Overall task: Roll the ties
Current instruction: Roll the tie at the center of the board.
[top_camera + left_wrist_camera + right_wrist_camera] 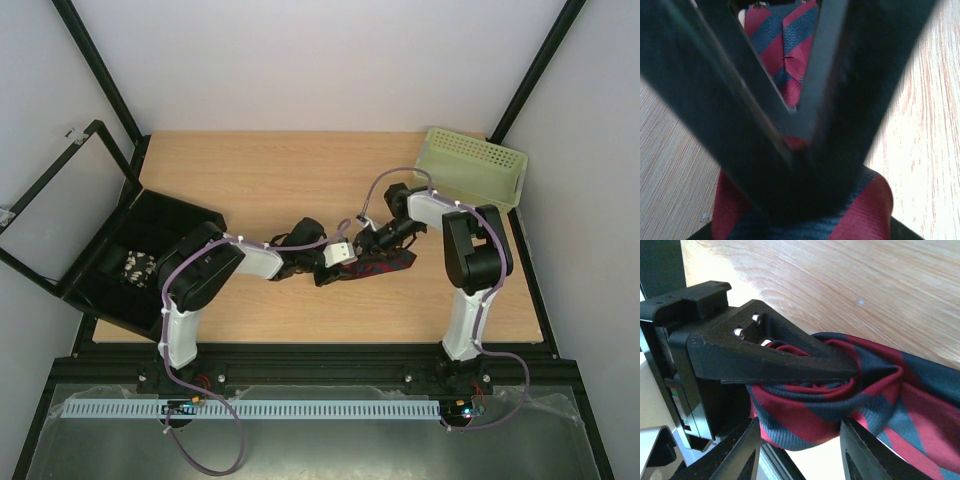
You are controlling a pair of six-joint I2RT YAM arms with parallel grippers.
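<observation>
Meeting over the middle of the counter [300,180], both arms crowd the tie [395,265] in the top view. The left claw [350,262] reaches in from its own side and the right claw [378,243] leans down from the far side, with the tie's loose end lying toward the right. (The black box [140,255] and green basket [478,165] sit well apart, at the edges.)

From the left wrist, the two fingers [715,95] come together in a V, pinched onto red-and-navy striped fabric. Cloth shows both beyond the tips and beneath them, so I judge this claw serves as the core that the roll winds around.

From the right wrist the coil shows plainly: several turns wrap about the left claw's wedge-shaped finger, and the unrolled length runs off to the right over the wood. The right claw's own fingers [747,450] stand fairly wide on either side of the coil's lower edge, likely to steady or feed it. Whether they actually press on it I cannot tell. The roll looks started but not finished.
</observation>
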